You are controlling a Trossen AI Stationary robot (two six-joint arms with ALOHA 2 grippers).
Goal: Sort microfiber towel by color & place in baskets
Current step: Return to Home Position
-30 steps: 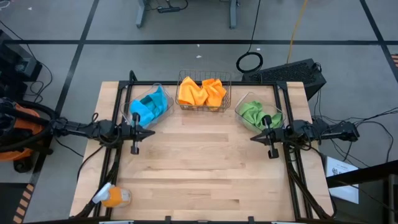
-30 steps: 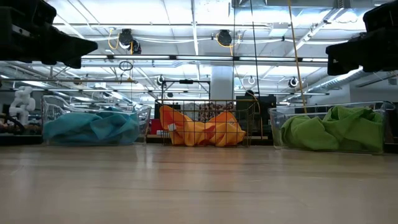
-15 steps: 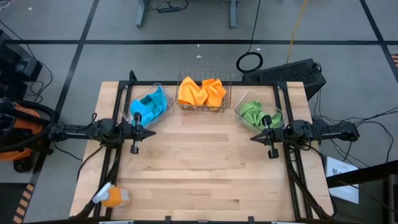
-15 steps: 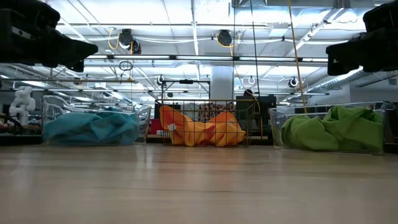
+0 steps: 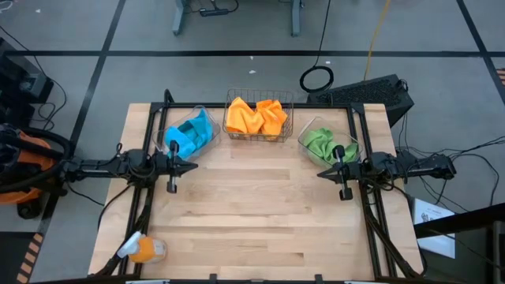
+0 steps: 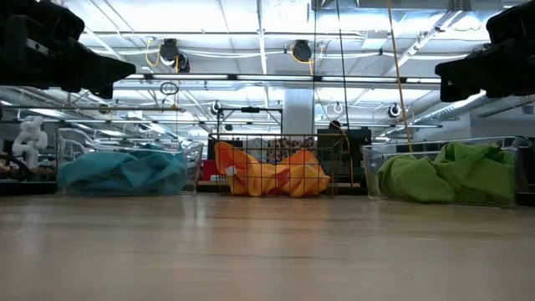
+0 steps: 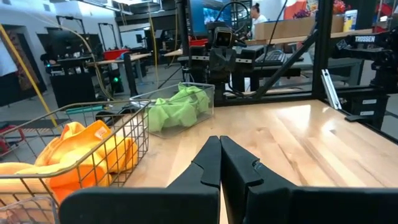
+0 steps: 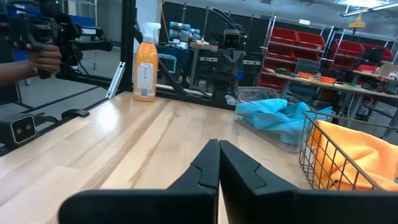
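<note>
Three baskets stand in a row along the table's far side. A clear bin on the left holds blue towels. The copper wire basket in the middle holds orange towels. A clear bin on the right holds green towels. My left gripper hovers shut just near of the blue bin, pointing right. My right gripper hovers shut just near of the green bin, pointing left. Both sit well above the tabletop, with the fingers closed together in the wrist views.
An orange spray bottle stands at the table's near left corner. Bare wood spreads between and near of the two arms. Black frame rails run along the left and right sides. A person's hand shows beyond the table.
My left gripper has sunk slightly in the low view. The towels and baskets have stayed where they were.
</note>
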